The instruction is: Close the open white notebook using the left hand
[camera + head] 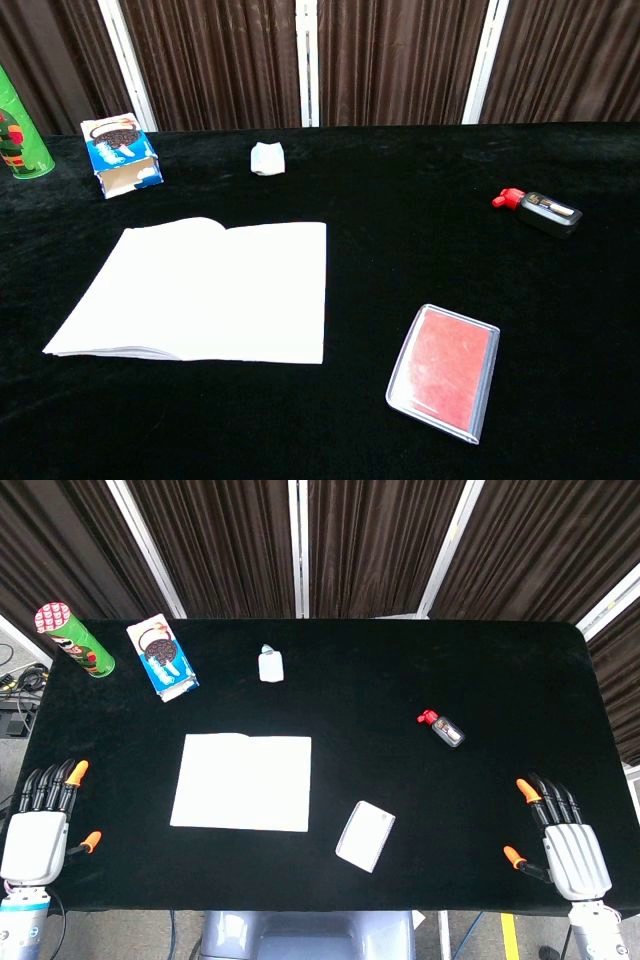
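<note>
The white notebook (243,782) lies open and flat on the black table, left of centre; the chest view shows the same notebook (205,290) with its pages spread. My left hand (40,825) rests at the table's front left corner, fingers apart and empty, well left of the notebook. At the front right corner my right hand (562,835) lies the same way, holding nothing. Neither hand appears in the chest view.
A green snack can (74,639) and a blue cookie box (162,659) stand at the back left. A small white bottle (270,664) sits behind the notebook. A red-capped black item (441,727) lies right of centre, and a clear pouch (445,370) near the front.
</note>
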Controlling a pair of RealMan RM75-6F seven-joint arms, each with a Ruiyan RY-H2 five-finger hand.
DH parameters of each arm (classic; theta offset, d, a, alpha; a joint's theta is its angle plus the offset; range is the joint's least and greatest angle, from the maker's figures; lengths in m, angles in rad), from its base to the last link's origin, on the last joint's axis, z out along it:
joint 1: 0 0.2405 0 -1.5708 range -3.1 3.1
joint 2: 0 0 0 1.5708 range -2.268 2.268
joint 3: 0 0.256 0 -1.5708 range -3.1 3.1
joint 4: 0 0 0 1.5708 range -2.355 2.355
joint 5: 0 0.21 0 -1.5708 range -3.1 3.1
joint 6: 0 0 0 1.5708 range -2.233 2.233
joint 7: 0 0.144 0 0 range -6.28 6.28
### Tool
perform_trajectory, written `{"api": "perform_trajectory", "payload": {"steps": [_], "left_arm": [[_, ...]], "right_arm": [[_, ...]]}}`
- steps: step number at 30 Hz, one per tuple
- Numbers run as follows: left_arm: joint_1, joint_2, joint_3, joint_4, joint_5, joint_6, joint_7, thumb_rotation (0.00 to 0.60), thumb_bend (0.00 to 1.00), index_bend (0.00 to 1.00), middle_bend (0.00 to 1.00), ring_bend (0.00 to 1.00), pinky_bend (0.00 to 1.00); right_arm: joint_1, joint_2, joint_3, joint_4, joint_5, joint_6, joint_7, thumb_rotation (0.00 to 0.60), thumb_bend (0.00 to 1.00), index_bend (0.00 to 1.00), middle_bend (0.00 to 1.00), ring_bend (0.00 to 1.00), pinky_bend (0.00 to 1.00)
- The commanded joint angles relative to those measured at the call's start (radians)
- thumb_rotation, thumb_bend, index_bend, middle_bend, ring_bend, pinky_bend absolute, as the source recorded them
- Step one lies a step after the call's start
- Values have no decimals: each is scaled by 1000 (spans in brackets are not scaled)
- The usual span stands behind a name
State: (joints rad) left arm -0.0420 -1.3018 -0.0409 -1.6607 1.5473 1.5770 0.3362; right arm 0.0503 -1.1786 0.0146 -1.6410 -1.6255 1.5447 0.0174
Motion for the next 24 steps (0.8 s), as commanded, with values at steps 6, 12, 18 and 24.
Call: {"api": "perform_trajectory", "payload": {"steps": [6,12,18,24], "left_arm": [[-3,5,1,-8,0,-6,-3,600,43,0,0,0,0],[-5,7,2,-10,1,-8,-6,600,44,0,0,0,0],[-11,7,1,-5,-6,-23,-9,600,45,0,0,0,0],[-26,-15,13,13,-7,-58,21,600,101,0,0,0,0]], "right_arm": [[-2,6,-1,-5,5,-1,1,600,85,0,0,0,0],[-2,10,-3,-12,9,-8,-5,600,84,0,0,0,0],[-1,5,-2,-11,20,-18,-22,600,85,0,0,0,0],[-3,8,-3,-15,20,-16,-21,600,85,0,0,0,0]]}}
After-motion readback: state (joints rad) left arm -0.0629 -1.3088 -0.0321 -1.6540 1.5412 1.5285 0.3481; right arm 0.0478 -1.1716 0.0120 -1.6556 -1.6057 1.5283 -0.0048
